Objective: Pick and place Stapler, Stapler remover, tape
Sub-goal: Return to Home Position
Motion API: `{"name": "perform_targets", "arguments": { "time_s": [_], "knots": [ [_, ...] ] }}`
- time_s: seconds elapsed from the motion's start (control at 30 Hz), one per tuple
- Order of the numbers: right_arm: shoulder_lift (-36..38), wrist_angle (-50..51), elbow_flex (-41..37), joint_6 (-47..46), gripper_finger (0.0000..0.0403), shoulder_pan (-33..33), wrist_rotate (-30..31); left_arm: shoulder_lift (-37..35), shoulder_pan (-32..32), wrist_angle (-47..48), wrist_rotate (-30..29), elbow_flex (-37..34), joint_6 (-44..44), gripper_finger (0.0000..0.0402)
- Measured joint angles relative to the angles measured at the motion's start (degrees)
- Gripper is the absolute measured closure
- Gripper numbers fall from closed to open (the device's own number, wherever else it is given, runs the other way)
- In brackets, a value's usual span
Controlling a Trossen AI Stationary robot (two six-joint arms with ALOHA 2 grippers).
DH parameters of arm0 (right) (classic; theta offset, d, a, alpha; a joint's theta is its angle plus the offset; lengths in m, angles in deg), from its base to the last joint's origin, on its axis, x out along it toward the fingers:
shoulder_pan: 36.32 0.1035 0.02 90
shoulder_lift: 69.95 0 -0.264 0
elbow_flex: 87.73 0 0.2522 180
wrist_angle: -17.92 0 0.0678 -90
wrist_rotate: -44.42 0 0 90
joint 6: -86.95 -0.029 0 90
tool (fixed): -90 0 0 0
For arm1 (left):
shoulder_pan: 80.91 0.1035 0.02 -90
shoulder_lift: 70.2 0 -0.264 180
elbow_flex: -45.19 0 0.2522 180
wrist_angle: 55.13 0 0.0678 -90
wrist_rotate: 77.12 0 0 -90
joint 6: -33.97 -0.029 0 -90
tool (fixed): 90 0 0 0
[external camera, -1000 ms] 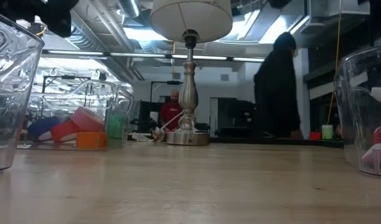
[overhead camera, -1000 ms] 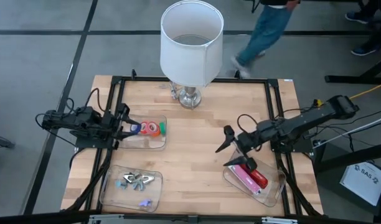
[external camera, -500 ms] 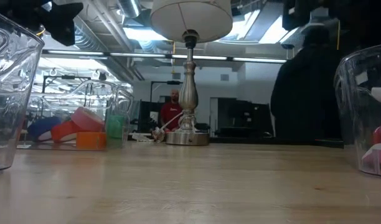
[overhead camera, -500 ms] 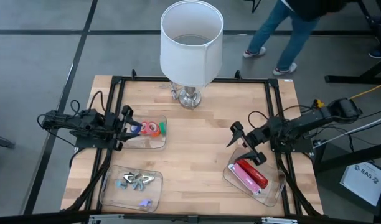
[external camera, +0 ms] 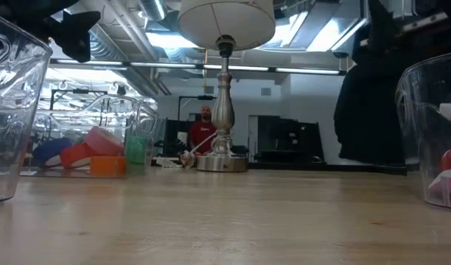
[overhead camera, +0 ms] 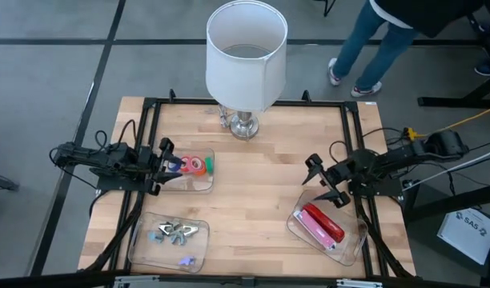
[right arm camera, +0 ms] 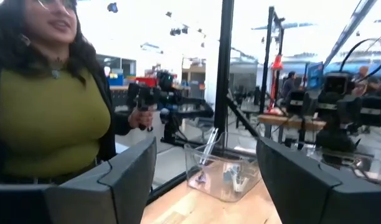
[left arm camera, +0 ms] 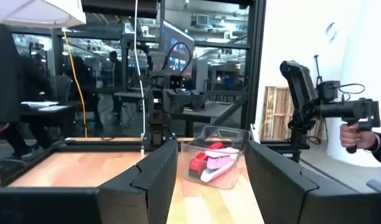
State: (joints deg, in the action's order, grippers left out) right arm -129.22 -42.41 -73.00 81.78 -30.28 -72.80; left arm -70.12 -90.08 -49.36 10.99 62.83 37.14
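Note:
Several coloured tape rolls (overhead camera: pixel 193 165) lie in a clear tray (overhead camera: pixel 198 182) at the table's left; the low view shows them too (external camera: pixel 100 156). Grey staple removers (overhead camera: pixel 174 233) lie in a clear tray (overhead camera: pixel 149 252) at the near left. A red and a pink stapler (overhead camera: pixel 321 226) lie in a clear tray (overhead camera: pixel 353 244) at the near right. My left gripper (overhead camera: pixel 160 162) hovers open and empty at the tape tray's left end. My right gripper (overhead camera: pixel 315 180) hovers open and empty just beyond the stapler tray's far edge.
A lamp with a white shade (overhead camera: pixel 247 52) stands at the table's far middle, its base (external camera: pixel 222 163) on the wood. A black frame (overhead camera: pixel 149 104) runs round the tabletop. A person (overhead camera: pixel 389 32) walks behind the table. Bare wood (overhead camera: pixel 253 208) lies between the trays.
My right gripper has drawn back toward the table's right edge, away from over the stapler tray, tipping up and rolling a little as it went, and has stayed open. The person behind the table has walked to the right.

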Motion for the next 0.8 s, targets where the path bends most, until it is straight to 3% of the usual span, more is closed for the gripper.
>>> {"name": "perform_targets", "arguments": {
  "time_s": [0.5,0.8],
  "knots": [
    [7.8,3.8,-0.7,-0.8,0.0127,-9.7,-7.3,0.0,0.0,1.7,-1.1,0.0,-1.4,0.0217],
    [10.0,3.8,-0.7,-6.7,0.0127,-18.8,-17.6,0.0,0.0,4.0,-1.5,0.0,-0.6,0.0217]
  ]
}}
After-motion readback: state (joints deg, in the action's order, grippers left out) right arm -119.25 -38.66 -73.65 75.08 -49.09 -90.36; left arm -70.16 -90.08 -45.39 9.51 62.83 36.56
